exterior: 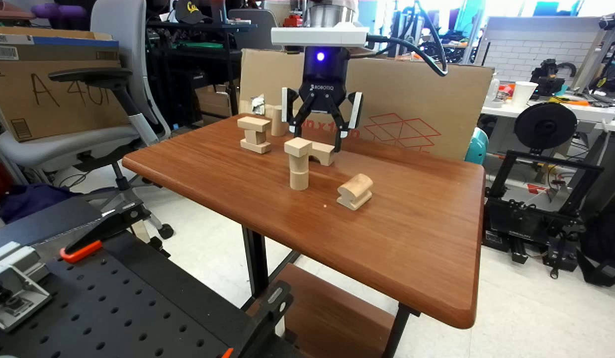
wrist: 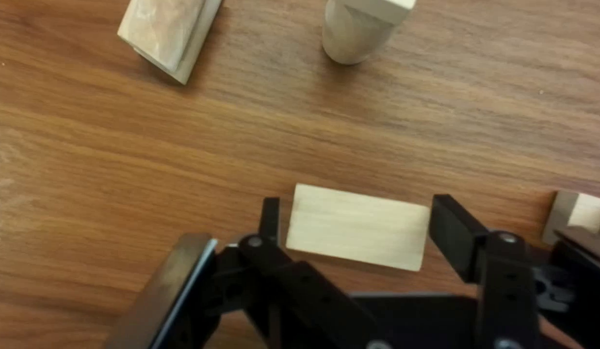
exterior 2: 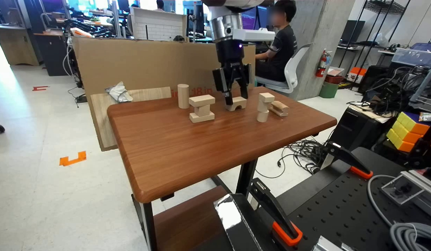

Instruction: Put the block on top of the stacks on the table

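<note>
A pale wooden block (wrist: 358, 227) lies on the reddish-brown table (exterior: 227, 184). Exterior views show an arched cut-out in its underside (exterior: 322, 153) (exterior 2: 238, 103). My gripper (wrist: 356, 218) is open, pointing down, with a finger at each end of the block. There is a small gap at one finger; the other is very close, contact unclear. The gripper also shows in both exterior views (exterior: 318, 139) (exterior 2: 236, 99). One stack (exterior: 255, 135) is a small block between two flat ones (exterior 2: 202, 108). The other stack (exterior: 299, 166) is a narrow column with a square top piece (exterior 2: 264, 107).
A round-topped block (exterior: 356, 191) lies near the column, also visible in the wrist view (wrist: 164, 34). A wooden cylinder (exterior 2: 183, 96) stands by the table's back edge. A large cardboard sheet (exterior: 387, 94) stands behind the table. A black perforated workbench (exterior: 118, 298) is in front.
</note>
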Robot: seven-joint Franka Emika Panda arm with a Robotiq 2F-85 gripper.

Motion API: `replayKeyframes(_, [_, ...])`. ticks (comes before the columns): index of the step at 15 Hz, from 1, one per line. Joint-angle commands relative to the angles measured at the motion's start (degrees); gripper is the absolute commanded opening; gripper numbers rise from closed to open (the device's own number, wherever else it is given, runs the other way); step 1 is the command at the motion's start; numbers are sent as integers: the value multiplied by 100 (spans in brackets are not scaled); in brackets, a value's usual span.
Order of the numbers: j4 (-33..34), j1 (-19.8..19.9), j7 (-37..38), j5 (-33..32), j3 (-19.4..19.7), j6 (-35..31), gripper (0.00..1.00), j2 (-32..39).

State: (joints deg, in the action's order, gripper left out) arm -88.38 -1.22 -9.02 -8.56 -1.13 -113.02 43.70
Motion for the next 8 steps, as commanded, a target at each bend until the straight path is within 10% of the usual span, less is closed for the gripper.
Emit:
replayKeyframes(1, [22, -5, -303, 26, -127, 200, 100, -240])
replayKeyframes(8, [-445, -101, -370, 266, -368, 663, 100, -1745])
